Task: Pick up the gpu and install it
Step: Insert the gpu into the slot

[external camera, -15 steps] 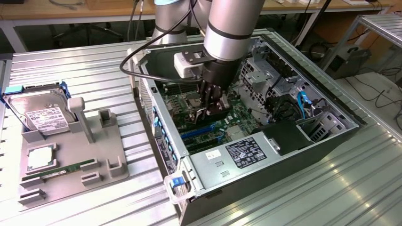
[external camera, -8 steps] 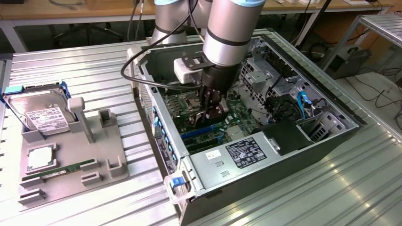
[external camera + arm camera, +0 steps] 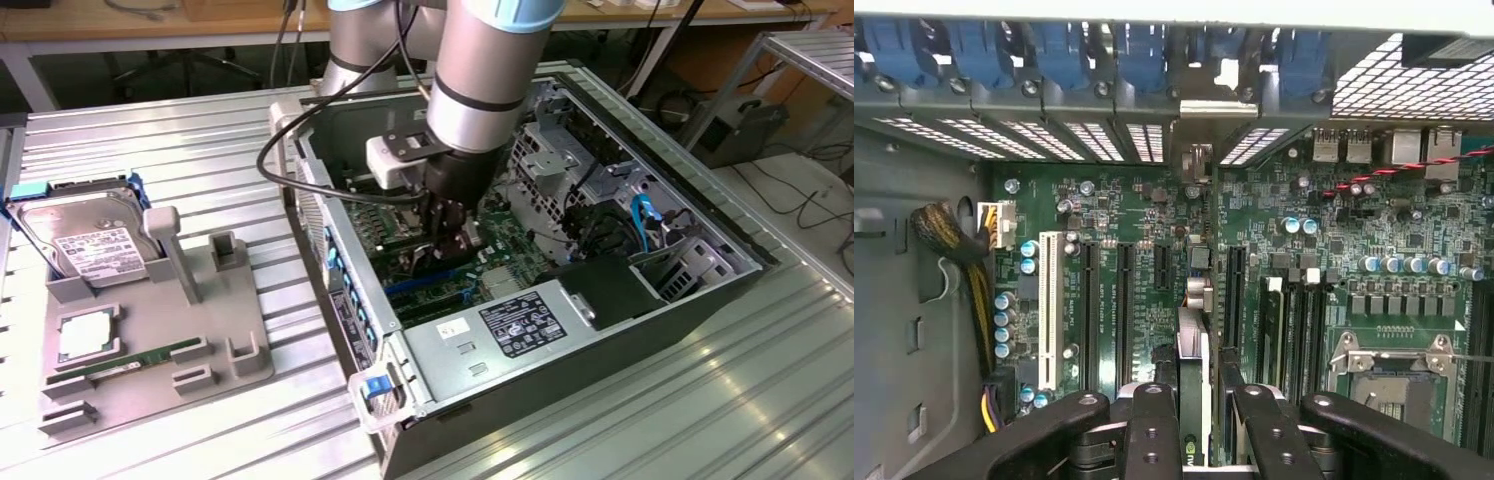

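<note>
Gripper: the black two-fingered gripper [image 3: 451, 243] hangs deep inside the open grey metal computer case [image 3: 694, 270], its fingers [image 3: 1154, 430] drawn narrow on a card held edge-on between them.
Gpu: the thin dark circuit card with a silver bracket, the gpu [image 3: 1192, 390], stands upright between the fingertips, its bracket end [image 3: 1199, 160] reaching toward the case's rear slot openings.
Why upright: judged from the pose, the card is held on edge so its lower edge can meet a slot on the green motherboard [image 3: 1354, 230] directly below the fingers.
Slots: long black expansion slots [image 3: 1124, 310] run parallel to the card, just beside the fingers on both sides.
Seating: whether the card is fully home cannot be told.
Outside: a silver hard drive with a white label [image 3: 87, 245] sits in a grey holder tray [image 3: 234, 355], well apart from the fingers.
</note>
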`<state>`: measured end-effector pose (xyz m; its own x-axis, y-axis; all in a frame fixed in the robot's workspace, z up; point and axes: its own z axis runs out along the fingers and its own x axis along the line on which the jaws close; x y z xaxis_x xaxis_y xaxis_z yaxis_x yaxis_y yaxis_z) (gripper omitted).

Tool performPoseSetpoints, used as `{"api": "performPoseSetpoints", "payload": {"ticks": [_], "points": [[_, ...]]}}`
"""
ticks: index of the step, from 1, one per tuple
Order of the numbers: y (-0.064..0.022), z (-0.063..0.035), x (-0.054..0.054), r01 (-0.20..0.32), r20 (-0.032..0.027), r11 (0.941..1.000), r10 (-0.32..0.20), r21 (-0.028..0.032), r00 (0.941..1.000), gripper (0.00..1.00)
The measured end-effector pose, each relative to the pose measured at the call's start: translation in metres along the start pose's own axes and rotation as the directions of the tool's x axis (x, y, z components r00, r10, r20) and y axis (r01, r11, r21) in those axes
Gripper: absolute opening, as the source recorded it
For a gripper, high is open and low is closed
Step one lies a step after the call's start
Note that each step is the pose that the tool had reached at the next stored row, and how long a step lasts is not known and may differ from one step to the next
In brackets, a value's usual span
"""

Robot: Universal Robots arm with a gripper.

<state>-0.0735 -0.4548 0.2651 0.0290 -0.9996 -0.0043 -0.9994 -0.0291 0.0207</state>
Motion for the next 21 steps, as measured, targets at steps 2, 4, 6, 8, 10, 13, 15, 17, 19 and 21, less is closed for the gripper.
{"api": "performPoseSetpoints", "payload": {"ticks": [2,4,6,8,10,13,15,17,19,21], "points": [[0.0003,0.0004,-0.0003,0.000,-0.0001,1.0000,0.000,0.0000,1.0000,0.26],[0.0006,0.0010,-0.0008,0.000,0.0001,1.0000,0.000,0.0001,1.0000,0.26],[0.0007,0.0019,-0.0012,0.000,0.0000,1.0000,0.000,0.0001,1.0000,0.26],[0.0007,0.0028,-0.0016,-0.001,0.0001,1.0000,0.001,0.0001,1.0000,0.26],[0.0008,0.0036,-0.0016,-0.006,-0.0004,1.0000,0.006,0.0000,1.0000,0.26],[0.0014,0.0042,-0.0016,-0.017,-0.0013,0.9999,0.017,-0.0001,0.9999,0.26],[0.0015,0.0044,-0.0017,-0.022,-0.0016,0.9998,0.022,-0.0002,0.9998,0.26],[0.0016,0.0045,-0.0017,-0.023,-0.0027,0.9997,0.023,-0.0019,0.9997,0.26],[0.0016,0.0045,-0.0017,-0.023,-0.0046,0.9997,0.023,-0.0050,0.9997,0.26],[0.0015,0.0044,-0.0017,-0.023,-0.0066,0.9997,0.023,-0.0130,0.9997,0.26]]}}
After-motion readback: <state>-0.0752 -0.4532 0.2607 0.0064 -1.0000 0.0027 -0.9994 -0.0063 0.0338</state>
